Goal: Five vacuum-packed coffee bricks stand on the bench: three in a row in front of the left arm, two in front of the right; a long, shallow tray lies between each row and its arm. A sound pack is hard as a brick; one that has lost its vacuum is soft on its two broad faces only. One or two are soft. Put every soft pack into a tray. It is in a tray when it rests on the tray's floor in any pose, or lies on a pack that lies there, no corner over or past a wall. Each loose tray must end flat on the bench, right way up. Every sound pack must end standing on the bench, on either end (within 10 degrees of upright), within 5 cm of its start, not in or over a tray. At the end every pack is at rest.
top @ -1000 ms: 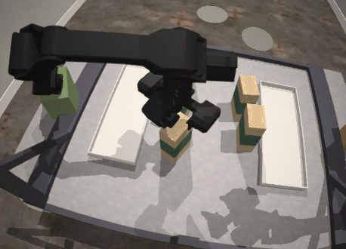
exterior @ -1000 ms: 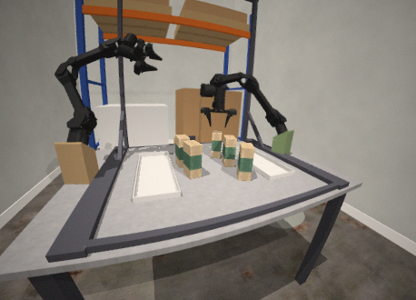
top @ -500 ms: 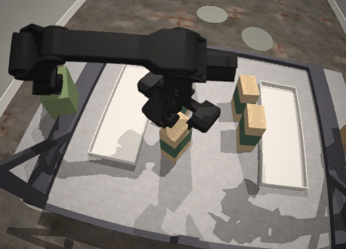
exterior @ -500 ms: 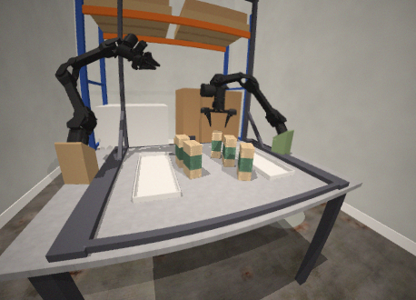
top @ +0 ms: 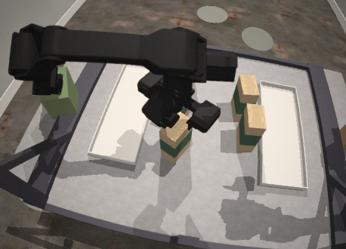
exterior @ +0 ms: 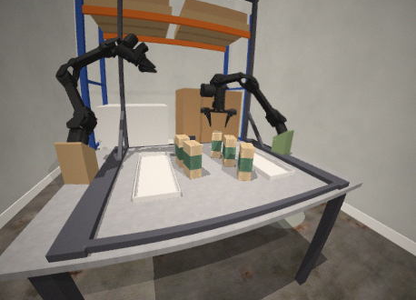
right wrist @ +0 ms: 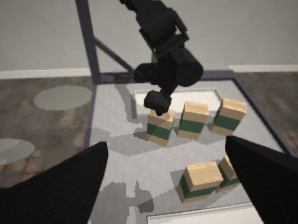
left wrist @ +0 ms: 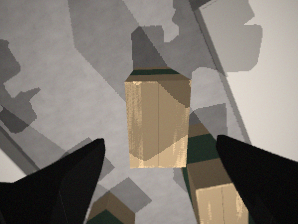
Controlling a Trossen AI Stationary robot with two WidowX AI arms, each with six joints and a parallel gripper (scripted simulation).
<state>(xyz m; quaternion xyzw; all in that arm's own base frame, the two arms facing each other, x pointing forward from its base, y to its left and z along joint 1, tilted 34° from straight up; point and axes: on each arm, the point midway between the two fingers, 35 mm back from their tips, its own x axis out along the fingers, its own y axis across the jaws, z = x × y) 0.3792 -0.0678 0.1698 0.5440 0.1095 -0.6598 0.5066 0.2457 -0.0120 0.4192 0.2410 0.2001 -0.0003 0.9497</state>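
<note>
My left gripper (top: 181, 122) (exterior: 220, 125) (left wrist: 160, 142) is open and empty, pointing down over the end pack (top: 175, 140) (exterior: 216, 145) (left wrist: 157, 122) (right wrist: 160, 127) of the three-row. The middle pack (exterior: 229, 151) (left wrist: 222, 202) (right wrist: 193, 120) and third pack (exterior: 245, 162) (right wrist: 229, 117) also stand; the third is hidden in the top view. Two packs (top: 254, 125) (top: 248, 88) stand close together before the right arm. The left tray (top: 118, 110) (exterior: 269, 166) and right tray (top: 283, 140) (exterior: 156, 174) lie flat, bearing no pack. My right gripper (right wrist: 166, 145) is open, raised high.
A green block (top: 62, 99) (exterior: 282, 143) is by the left arm's base and a brown box (exterior: 76, 165) by the right arm's base. A dark frame (exterior: 182, 230) edges the bench, with uprights at its sides. The left forearm passes above the left tray.
</note>
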